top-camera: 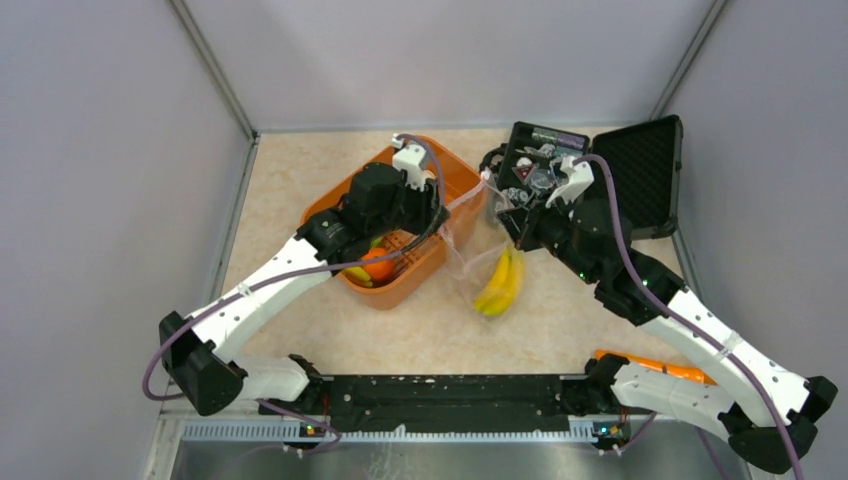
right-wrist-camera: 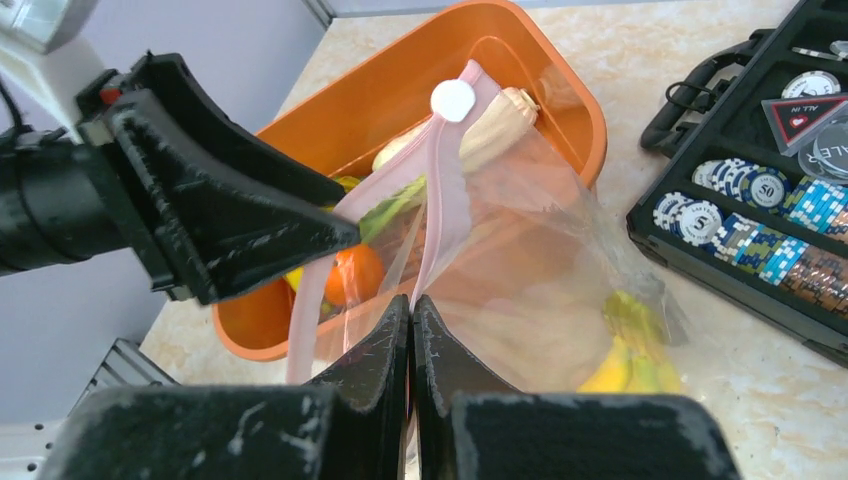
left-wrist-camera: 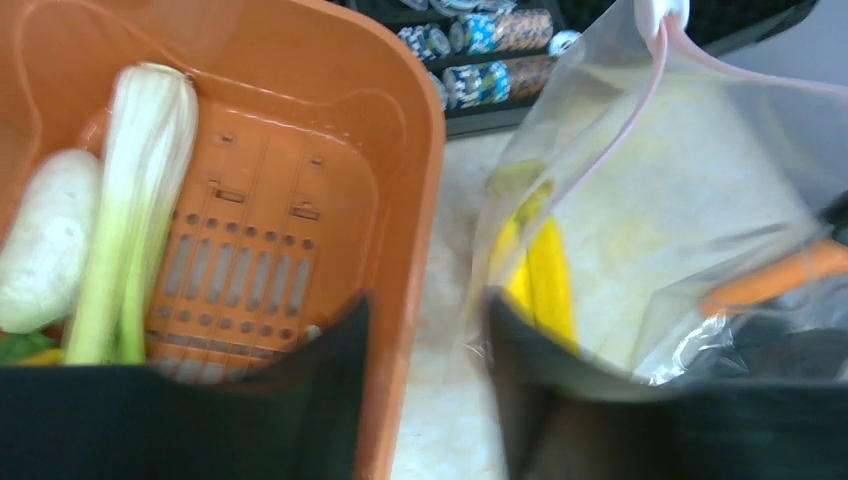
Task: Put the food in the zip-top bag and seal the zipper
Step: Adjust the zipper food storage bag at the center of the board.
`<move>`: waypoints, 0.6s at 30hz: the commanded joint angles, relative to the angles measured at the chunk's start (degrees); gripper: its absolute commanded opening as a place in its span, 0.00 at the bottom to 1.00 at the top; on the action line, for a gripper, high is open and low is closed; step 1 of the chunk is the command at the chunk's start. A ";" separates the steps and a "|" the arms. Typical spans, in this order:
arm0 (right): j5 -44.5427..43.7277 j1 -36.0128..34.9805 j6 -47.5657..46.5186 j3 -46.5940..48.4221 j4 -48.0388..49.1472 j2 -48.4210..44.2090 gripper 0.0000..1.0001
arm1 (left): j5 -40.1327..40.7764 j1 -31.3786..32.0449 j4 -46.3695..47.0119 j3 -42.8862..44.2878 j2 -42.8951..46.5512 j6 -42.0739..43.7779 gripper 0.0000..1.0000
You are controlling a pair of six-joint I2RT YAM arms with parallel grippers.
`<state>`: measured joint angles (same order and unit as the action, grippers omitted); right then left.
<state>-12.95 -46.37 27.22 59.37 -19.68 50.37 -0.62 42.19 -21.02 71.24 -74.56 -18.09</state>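
Chips with "50" in black case beside zip-top bag

White arms, black joints, purple cables.

Count of what is in view.

arms: 2, the left arm and the right arm. grippers: 2, one per arm, the left gripper and the right gripper.

basket: 1. bag: 1, with 1 zipper and 1 white slider. case: 1.

bananas: 1 bunch in the bag, and more yellow fruit in the basket — at least 2 fruits, exact number unclear.

orange: 1. stalk: 1. white piece: 1. long orange item: 1.

chips: several rows in the case — too small and too tightly packed to count.
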 commanded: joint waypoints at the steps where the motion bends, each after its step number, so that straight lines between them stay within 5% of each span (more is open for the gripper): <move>1: -1.88 -0.27 1.02 2.34 1.95 -1.30 0.00 | -3.41 -0.18 0.48 2.33 3.91 2.71 0.74; 4: -3.77 -0.26 1.39 2.09 1.46 -1.99 0.00 | -5.22 -0.46 -0.62 1.38 6.27 5.64 0.98; 8: -4.15 -0.28 1.27 2.23 1.05 -1.73 0.00 | -9.44 -1.57 -5.12 1.22 8.30 11.45 0.99; 18: -0.14 -0.22 1.46 1.36 3.42 -0.89 0.00 | -5.33 -11.98 -8.33 1.76 10.13 15.11 0.99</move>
<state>-14.68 -46.37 28.27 59.37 -19.68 49.56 -7.53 33.47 -28.23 71.20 -63.72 -5.63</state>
